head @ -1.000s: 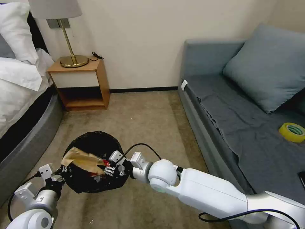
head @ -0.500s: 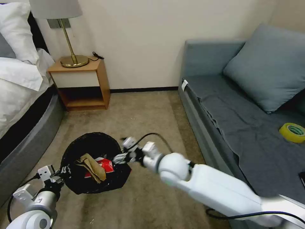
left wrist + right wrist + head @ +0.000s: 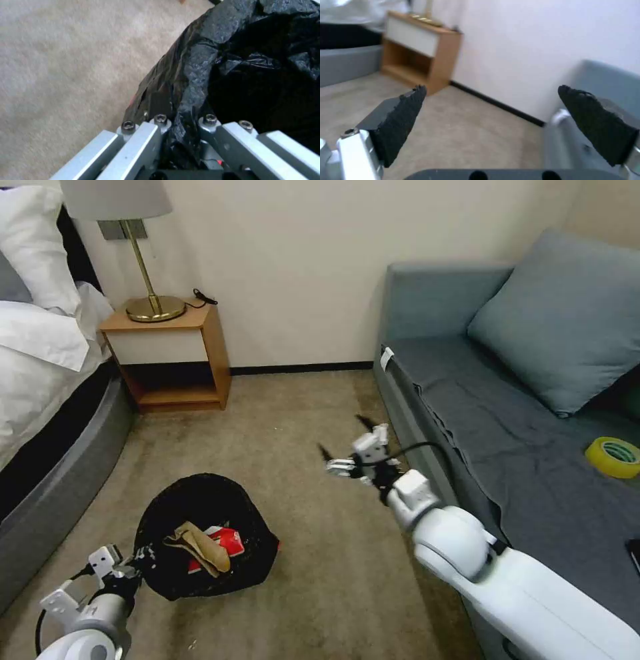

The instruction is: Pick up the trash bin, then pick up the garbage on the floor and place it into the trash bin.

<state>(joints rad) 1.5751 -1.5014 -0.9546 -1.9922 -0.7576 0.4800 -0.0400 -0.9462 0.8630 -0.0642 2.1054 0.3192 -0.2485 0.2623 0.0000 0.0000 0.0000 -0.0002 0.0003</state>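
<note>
The trash bin [image 3: 200, 493] hangs low over the carpet at the lower left, its black bag [image 3: 200, 62] folded over the rim. My left gripper [image 3: 141, 565] is shut on the near rim, and the left wrist view shows its fingers [image 3: 143, 140] pinching the bag. Inside the bin lie a piece of garbage, the tan crumpled paper [image 3: 203, 548], and a red-white packet [image 3: 230, 540]. My right gripper [image 3: 344, 437] is in the air beside the sofa's front, well right of the bin. It is open, with nothing between its black fingertips [image 3: 410, 105].
A grey sofa [image 3: 507, 447] with a cushion [image 3: 567, 320] runs along the right and carries a yellow tape roll [image 3: 613, 457]. A wooden nightstand [image 3: 173, 355] with a lamp stands at the back left, beside the bed [image 3: 47, 400]. Bare carpet [image 3: 300, 420] lies between them.
My right gripper let the tan paper drop into the bin, then swung up and right toward the sofa, open and empty. The bin, still held by the left gripper, sank slightly.
</note>
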